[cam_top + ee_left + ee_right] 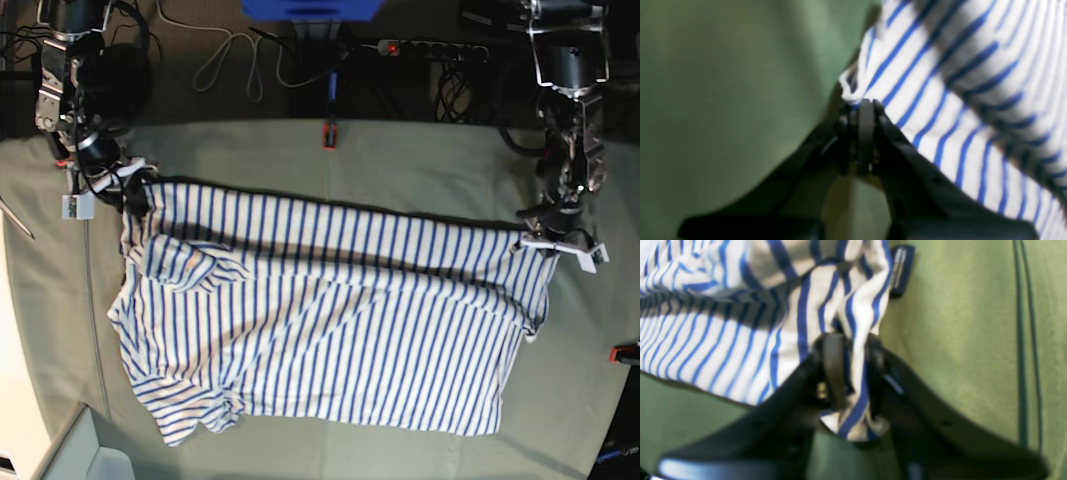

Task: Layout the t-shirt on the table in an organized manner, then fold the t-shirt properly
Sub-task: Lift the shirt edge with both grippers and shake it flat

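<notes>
Shirt [330, 320] stretched over table [420, 150]: left gripper [862, 105] clamped on one corner, right gripper [850, 340] pinching bunched fabric, probably to flatten it.

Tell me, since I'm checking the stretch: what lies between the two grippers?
In the base view, only the t-shirt itself: its striped top edge runs from the right gripper to the left gripper, over the table.

A white cable [232, 62] and a black power strip [432, 48] lie beyond the far edge.
</notes>
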Controlling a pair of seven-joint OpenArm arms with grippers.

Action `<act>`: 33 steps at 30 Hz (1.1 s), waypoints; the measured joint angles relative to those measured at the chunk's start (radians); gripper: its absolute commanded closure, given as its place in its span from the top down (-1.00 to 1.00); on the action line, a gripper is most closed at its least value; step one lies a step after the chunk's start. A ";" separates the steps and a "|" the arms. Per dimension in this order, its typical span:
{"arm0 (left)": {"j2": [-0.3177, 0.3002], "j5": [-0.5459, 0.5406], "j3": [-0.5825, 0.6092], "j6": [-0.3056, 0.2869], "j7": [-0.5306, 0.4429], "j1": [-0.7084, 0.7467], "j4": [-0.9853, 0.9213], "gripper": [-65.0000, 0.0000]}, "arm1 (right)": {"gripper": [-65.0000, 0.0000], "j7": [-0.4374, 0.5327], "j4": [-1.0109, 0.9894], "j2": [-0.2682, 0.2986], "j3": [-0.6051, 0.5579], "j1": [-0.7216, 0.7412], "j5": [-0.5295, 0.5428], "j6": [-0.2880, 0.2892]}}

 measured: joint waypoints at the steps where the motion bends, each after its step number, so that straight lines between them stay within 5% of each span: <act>1: -0.005 0.000 0.000 -0.001 0.000 0.007 0.002 -0.99 | -1.00 0.003 0.000 0.000 0.000 -0.003 0.000 0.000; 13: -0.014 -0.002 -0.111 0.006 0.027 0.074 0.180 -0.99 | -1.00 -0.072 0.346 0.018 0.042 -0.134 -0.028 0.007; 19: -0.021 -0.003 -0.111 -0.005 0.024 0.066 0.326 -0.99 | -1.00 -0.278 0.444 0.029 0.095 -0.026 -0.030 0.014; 22: -0.021 0.000 -0.111 0.006 0.039 0.035 0.377 -0.99 | -1.00 -0.361 0.501 0.022 0.141 0.061 -0.031 0.090; 26: -0.025 -0.005 -0.111 -0.014 0.008 0.017 0.444 -0.99 | -1.00 -0.429 0.562 0.024 0.202 0.079 -0.020 0.100; 33: -0.021 0.003 -0.115 0.003 0.025 0.175 0.433 -0.99 | -1.00 -0.351 0.565 -0.045 0.226 -0.099 -0.031 0.105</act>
